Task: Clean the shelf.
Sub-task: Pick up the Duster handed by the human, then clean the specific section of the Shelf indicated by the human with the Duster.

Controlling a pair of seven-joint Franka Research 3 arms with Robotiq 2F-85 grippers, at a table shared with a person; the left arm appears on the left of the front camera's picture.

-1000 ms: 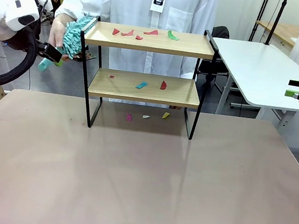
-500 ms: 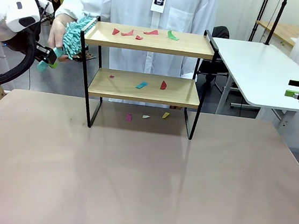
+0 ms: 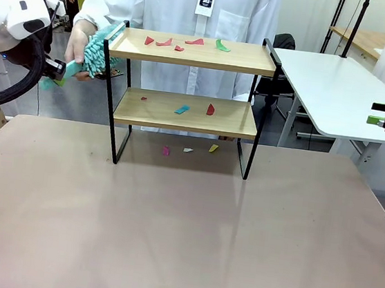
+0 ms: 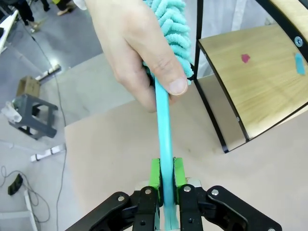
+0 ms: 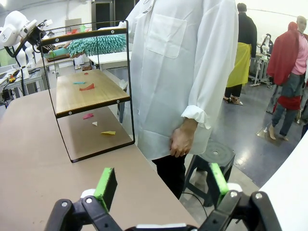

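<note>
Step in hand, as I read it: handover of the duster (image 3: 96, 46). My L gripper (image 4: 164, 173) was clamped on the thin teal handle (image 4: 163, 125), a green pad on either side. The person's hand (image 4: 130, 48) also gripped the handle higher up, at the base of the fluffy head. So the tool was shared, not mine alone, and no wiping had begun, I judged.

The shelf (image 3: 244, 56) stood at the far middle of the beige table (image 3: 181, 240), w/ the person right behind it. Coloured scraps (image 3: 164, 42) lay on its top board, more on its lower board, and a few on the tabletop under it.

The duster sat at the shelf's left end, head at the top-left rail; touching or not, I couldn't tell. My L arm came in from the shelf's left, about level w/ the gap between the boards, gripper pointing along the handle toward the shelf. The R gripper (image 5: 161, 185) hung well off the shelf's right end, by the white side table (image 3: 325, 82), jaws wide, nothing in them.

Next move calls for the person to let go. Then I lift the head over the end rail & sweep along the top board w/o snagging the frame.
</note>
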